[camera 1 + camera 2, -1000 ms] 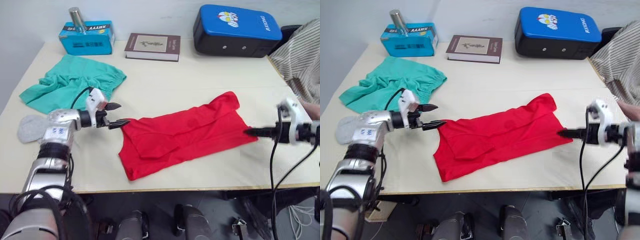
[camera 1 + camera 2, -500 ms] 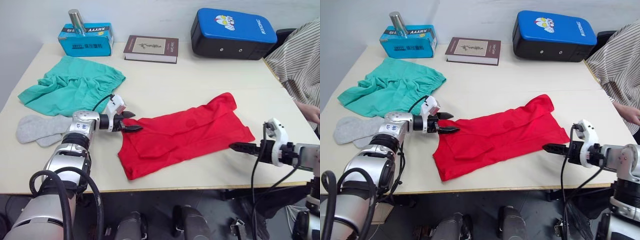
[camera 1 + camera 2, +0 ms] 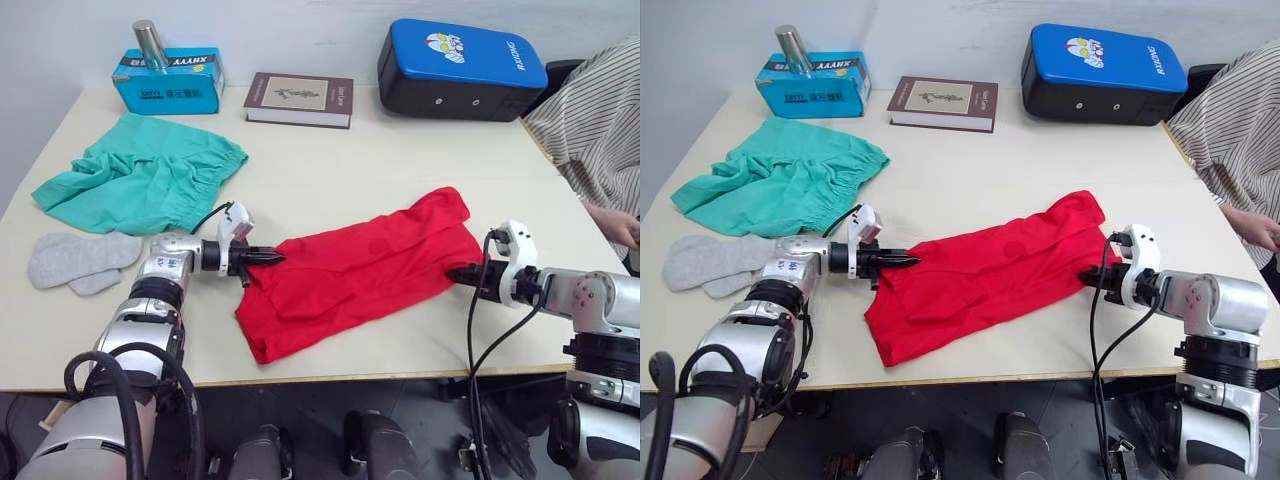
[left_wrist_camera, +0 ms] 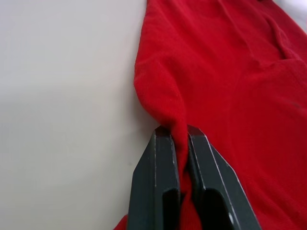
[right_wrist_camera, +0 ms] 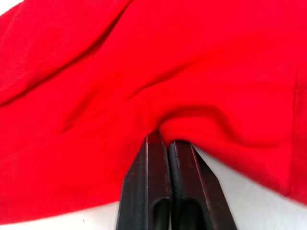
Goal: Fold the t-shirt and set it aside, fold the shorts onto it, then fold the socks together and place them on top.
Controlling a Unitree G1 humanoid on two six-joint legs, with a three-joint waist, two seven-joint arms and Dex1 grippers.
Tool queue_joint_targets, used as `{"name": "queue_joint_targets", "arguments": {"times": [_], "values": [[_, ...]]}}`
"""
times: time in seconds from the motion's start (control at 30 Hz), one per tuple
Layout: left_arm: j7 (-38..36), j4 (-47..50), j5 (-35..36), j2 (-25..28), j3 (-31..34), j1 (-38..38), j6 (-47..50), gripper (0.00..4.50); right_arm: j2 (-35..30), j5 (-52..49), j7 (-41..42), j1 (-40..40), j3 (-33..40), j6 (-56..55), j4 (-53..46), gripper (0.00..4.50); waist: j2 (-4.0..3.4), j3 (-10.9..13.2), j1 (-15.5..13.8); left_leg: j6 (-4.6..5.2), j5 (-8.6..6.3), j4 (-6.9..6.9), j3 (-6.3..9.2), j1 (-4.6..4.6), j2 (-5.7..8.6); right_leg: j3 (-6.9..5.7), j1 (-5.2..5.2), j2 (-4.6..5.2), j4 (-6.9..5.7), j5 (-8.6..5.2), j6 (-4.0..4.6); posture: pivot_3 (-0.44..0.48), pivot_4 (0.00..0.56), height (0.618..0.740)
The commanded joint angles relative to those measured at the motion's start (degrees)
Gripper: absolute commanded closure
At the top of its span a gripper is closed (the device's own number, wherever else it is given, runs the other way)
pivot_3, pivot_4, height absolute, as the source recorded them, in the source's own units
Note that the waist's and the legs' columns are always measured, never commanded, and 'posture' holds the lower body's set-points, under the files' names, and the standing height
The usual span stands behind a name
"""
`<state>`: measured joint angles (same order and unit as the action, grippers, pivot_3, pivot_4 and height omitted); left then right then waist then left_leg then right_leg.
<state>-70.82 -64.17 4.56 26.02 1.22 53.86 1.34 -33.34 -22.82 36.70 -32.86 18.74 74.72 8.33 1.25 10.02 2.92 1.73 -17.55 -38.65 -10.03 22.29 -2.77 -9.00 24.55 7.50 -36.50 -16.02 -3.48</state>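
- Left gripper (image 4: 180,136): its two fingers are now pinched on a fold of the t-shirt (image 3: 365,270) at the garment's left edge. A second ago they stood parted just beside that edge, so the left grasp is freshly made.
- Right gripper (image 5: 163,136): a second ago it hovered at the right edge, then moved steadily inward — now it clamps the fabric, with a pucker of red gathered at the fingertips.
- The t-shirt lies roughly flattened and slantwise across the near middle of the table (image 3: 330,170), held at both ends. In judgement, this sets up a two-handed lift or fold, the first step of the task; one side of the tee, with its sleeve, is already folded over the body.
- The socks (image 3: 75,260) — two light grey pieces, overlapping — lie untouched at the near left, well apart from the tee.
- The shorts (image 3: 140,180) lie crumpled beyond the socks at the left, not yet handled.
- Far edge: a blue box (image 3: 168,78), a book (image 3: 298,98) and a blue-topped case (image 3: 460,68); none bears on the task.
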Motion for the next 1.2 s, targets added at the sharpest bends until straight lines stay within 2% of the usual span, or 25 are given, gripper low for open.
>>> {"name": "queue_joint_targets", "arguments": {"times": [0.03,0.13,0.2,0.27,0.37,0.5,0.6,0.73,0.8,0.9,1.0,1.1,1.2], "values": [[-0.1,12.2,3.7,0.5,1.6,-6.4,6.4,4.49,-0.8,0.0,0.0,-1.3,-1.6,-4.2,3.1,4.50,0.00,0.0,0.3,0.00,0.00,0.01,0.00,-0.01,0.00,0.02,0.00,0.01,-0.01,0.00,0.00,0.000,0.150,0.740],[10.5,39.3,10.1,-0.6,6.5,-16.9,21.7,4.49,-1.8,2.2,0.8,-5.8,-4.3,-11.9,9.5,4.50,-0.11,0.1,0.6,-0.01,0.00,0.02,-0.01,-0.01,-0.02,0.10,0.01,0.03,-0.01,0.00,0.00,0.000,0.150,0.740],[15.3,51.3,12.6,-1.1,7.9,-22.3,29.0,4.49,-2.1,3.8,0.9,-8.4,-5.7,-17.4,13.9,4.50,-0.22,0.2,0.4,-0.01,0.01,0.00,0.01,0.02,-0.02,0.15,0.02,0.07,-0.04,0.00,-0.01,0.000,0.150,0.740],[20.4,61.9,13.3,-1.8,8.7,-28.3,32.7,4.49,-1.8,5.9,0.4,-11.7,-7.3,-23.7,19.5,4.50,-0.27,0.2,0.3,-0.02,0.02,0.01,0.03,0.04,-0.01,0.14,0.03,0.05,-0.02,0.00,-0.01,0.000,0.150,0.740],[31.3,76.6,13.7,-6.3,11.8,-39.5,35.9,4.49,-0.2,9.5,0.3,-17.8,-11.1,-32.5,27.7,4.50,-0.37,0.2,0.5,-0.02,0.02,0.07,-0.02,0.00,0.04,0.20,0.01,0.07,0.01,0.00,-0.01,0.000,0.150,0.740],[39.2,87.9,12.9,-11.1,11.3,-49.6,35.2,4.49,1.9,13.4,-1.8,-23.9,-13.6,-42.2,38.2,4.50,-0.37,0.2,0.2,-0.06,0.05,0.14,-0.02,-0.01,-0.02,0.24,0.02,0.05,0.07,0.00,-0.02,0.000,0.150,0.740],[44.5,93.1,13.6,-15.1,10.8,-54.0,34.4,4.49,3.3,15.3,-2.3,-27.6,-14.6,-47.9,45.0,4.50,-0.37,0.2,-0.3,-0.09,0.08,0.15,0.02,0.00,-0.01,0.21,0.01,0.05,0.15,0.00,-0.01,0.000,0.150,0.740],[45.9,95.6,14.5,-15.5,9.3,-57.0,34.5,4.49,4.2,16.6,-1.4,-30.7,-15.3,-51.1,51.0,4.50,-0.38,0.2,-0.9,-0.06,0.09,0.16,0.01,0.00,0.02,0.24,0.00,0.06,0.39,0.02,-0.03,0.000,0.150,0.740],[45.4,95.6,14.8,-13.6,9.4,-57.4,35.2,4.50,3.6,16.6,1.5,-31.4,-15.7,-50.3,52.0,4.08,-0.38,0.2,-1.1,-0.06,0.09,0.18,0.01,0.00,-0.01,0.23,0.00,0.05,0.40,0.02,-0.02,0.000,0.150,0.740],[43.7,94.7,14.8,-8.8,9.9,-56.9,36.6,3.66,1.9,17.4,6.0,-31.1,-17.1,-49.5,50.6,3.24,-0.42,0.2,-1.1,-0.06,0.09,0.21,0.02,0.01,-0.03,0.20,0.01,0.04,0.43,0.02,-0.01,0.000,0.150,0.740],[40.2,90.9,17.7,-1.5,13.7,-53.8,39.9,2.78,-2.4,17.2,17.3,-28.7,-20.5,-42.1,43.9,2.23,-0.50,0.3,-1.3,-0.05,0.09,0.23,0.04,0.03,-0.02,0.17,0.01,0.07,0.46,0.02,-0.01,0.000,0.150,0.740],[32.4,87.6,23.4,6.5,15.3,-50.2,45.4,1.95,-8.0,12.3,29.2,-21.8,-23.8,-29.1,27.4,1.29,-0.51,0.3,-1.5,-0.06,0.09,0.27,0.15,0.07,-0.04,0.08,0.01,0.09,0.50,0.00,0.01,0.000,0.150,0.740],[24.9,81.5,26.9,14.1,14.6,-45.3,48.0,1.04,-12.9,4.3,33.2,-12.7,-23.9,-14.4,6.4,0.28,-0.55,0.3,-1.5,-0.10,0.06,0.39,0.29,0.12,-0.04,-0.02,0.00,0.13,0.52,-0.03,0.06,0.000,0.150,0.740]]}}
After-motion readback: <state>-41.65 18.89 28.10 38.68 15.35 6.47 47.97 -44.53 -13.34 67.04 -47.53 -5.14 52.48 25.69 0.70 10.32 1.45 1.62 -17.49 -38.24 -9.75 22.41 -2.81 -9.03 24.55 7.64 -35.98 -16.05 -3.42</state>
